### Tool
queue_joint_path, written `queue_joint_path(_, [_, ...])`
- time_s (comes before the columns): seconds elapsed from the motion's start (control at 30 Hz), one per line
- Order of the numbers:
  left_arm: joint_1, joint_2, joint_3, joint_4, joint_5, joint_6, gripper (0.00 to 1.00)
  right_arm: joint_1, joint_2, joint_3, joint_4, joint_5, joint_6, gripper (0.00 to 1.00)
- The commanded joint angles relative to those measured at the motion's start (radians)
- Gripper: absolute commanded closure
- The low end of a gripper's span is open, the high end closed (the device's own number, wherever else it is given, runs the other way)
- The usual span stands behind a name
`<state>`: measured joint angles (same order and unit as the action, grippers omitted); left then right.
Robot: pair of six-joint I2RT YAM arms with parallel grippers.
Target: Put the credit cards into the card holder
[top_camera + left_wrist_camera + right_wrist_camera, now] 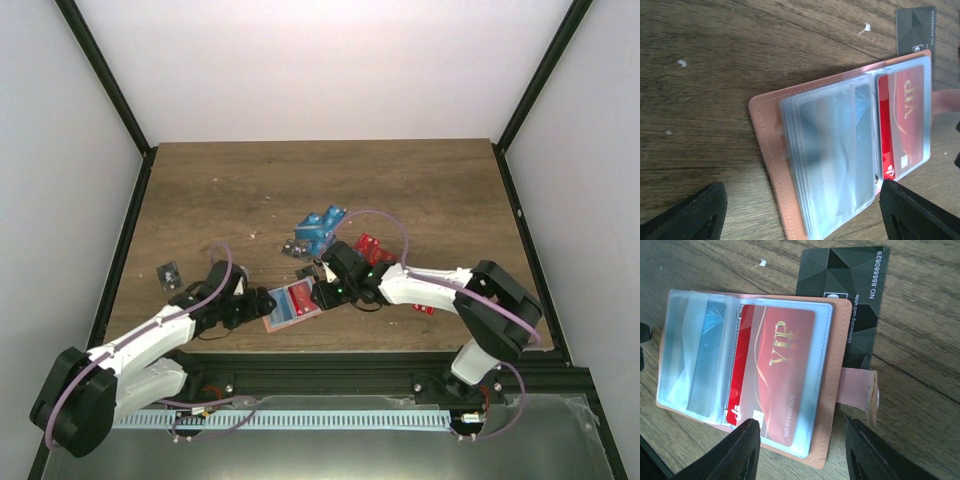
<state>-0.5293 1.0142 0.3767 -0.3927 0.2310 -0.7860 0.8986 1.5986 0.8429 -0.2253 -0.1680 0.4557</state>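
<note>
The card holder (285, 318) lies open near the table's front edge, pinkish-tan with clear sleeves (830, 165). A red VIP credit card (780, 375) sits in its right-hand sleeve. A black credit card (850, 285) lies partly under the holder's far corner. My left gripper (801, 200) is open, with its fingers wide apart on either side of the holder's sleeve end. My right gripper (802, 432) is half open and closing just above the holder's strap-side edge (835, 390), gripping nothing. Loose blue cards (320, 228) and red cards (368, 247) lie behind the grippers.
The holder's strap with a metal snap (862, 387) sticks out beside my right fingers. Another black card (168, 272) lies alone at the left. A red card (425, 308) shows under the right arm. Black frame rails border the wooden table (400, 180).
</note>
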Motion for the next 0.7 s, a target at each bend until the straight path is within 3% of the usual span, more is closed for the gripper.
queue_joint_path(0.0, [-0.003,0.024,-0.029,0.077,0.035,-0.022,0.14,0.008,0.034,0.033,0.012,0.038,-0.014,0.52])
queue_joint_path(0.37, [-0.004,0.082,-0.044,0.160,0.109,-0.021,0.15,0.008,0.099,-0.016,0.071,0.029,0.018,0.68])
queue_joint_path(0.67, [-0.004,0.002,-0.024,0.209,0.167,-0.059,0.15,0.009,0.095,-0.032,0.095,-0.006,0.029,0.71])
